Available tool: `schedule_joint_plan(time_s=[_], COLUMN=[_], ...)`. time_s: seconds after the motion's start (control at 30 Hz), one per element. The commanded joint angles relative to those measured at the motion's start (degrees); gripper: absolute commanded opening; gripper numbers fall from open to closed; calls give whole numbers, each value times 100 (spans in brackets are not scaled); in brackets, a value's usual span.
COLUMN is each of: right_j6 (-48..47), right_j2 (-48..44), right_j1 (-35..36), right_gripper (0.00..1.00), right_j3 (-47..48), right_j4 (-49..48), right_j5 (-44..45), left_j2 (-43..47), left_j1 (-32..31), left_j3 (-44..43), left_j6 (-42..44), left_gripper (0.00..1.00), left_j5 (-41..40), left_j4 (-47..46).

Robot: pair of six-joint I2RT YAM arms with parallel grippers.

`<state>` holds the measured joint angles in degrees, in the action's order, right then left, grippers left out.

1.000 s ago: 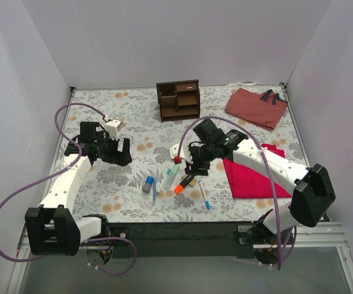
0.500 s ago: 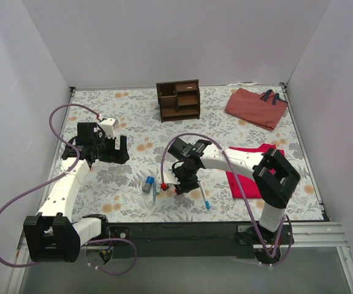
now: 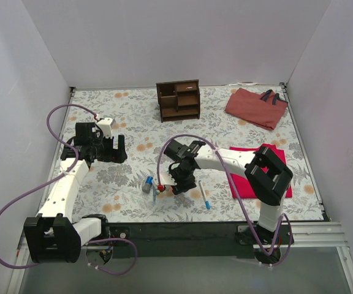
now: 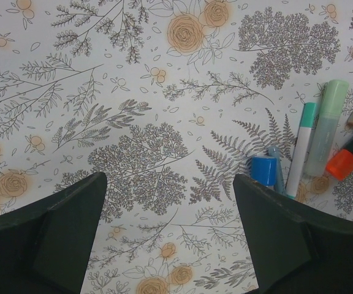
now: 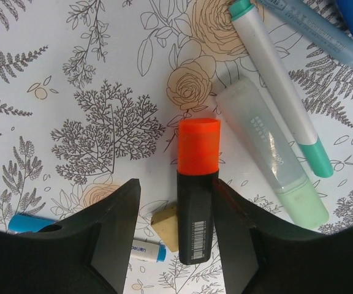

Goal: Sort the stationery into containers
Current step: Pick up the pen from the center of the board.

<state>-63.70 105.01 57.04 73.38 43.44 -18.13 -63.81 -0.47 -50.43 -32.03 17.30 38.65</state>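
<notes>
The dark brown organiser (image 3: 178, 100) stands at the back. The stationery lies in a pile at the front centre. My right gripper (image 3: 178, 184) is low over the pile, open, its jaws astride a black marker with an orange cap (image 5: 196, 184); the right jaw looks to touch it. A tan eraser (image 5: 167, 226) and a small white-blue pen (image 5: 136, 249) lie beside it. A pale green highlighter (image 5: 271, 153) and a teal-tipped pen (image 5: 280, 79) lie to the right. My left gripper (image 3: 118, 149) is open and empty, left of the pile; its view shows the blue-grey cylinder (image 4: 263, 170).
A flat red cloth (image 3: 259, 177) lies right of the pile. A reddish-brown bag (image 3: 256, 106) sits at the back right. A blue-tipped pen (image 3: 204, 195) lies near the front edge. Purple cables loop off both arms.
My right gripper has swung left and down onto the pile and now straddles the orange-capped marker. My left gripper has drifted slightly left.
</notes>
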Motion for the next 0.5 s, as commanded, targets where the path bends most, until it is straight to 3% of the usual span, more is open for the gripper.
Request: schedule_joint_plan(time_s=[0.0,0.33,0.47], right_j6=[-301,-55,77], right_j2=[134,300,353], right_j1=[115,299,317], right_gripper=[58,55,41], right_j3=[159,220,203], right_j4=[-151,-283,-354], right_j5=[20,29,134], left_j2=[71,44,36], left_j1=[38,38,38], left_j3=[-256,-318,-335], left_j6=[-31,-40,-58], left_gripper=[85,85,85], left_j5=[-42,-16,1], left_j4=[63,90,90])
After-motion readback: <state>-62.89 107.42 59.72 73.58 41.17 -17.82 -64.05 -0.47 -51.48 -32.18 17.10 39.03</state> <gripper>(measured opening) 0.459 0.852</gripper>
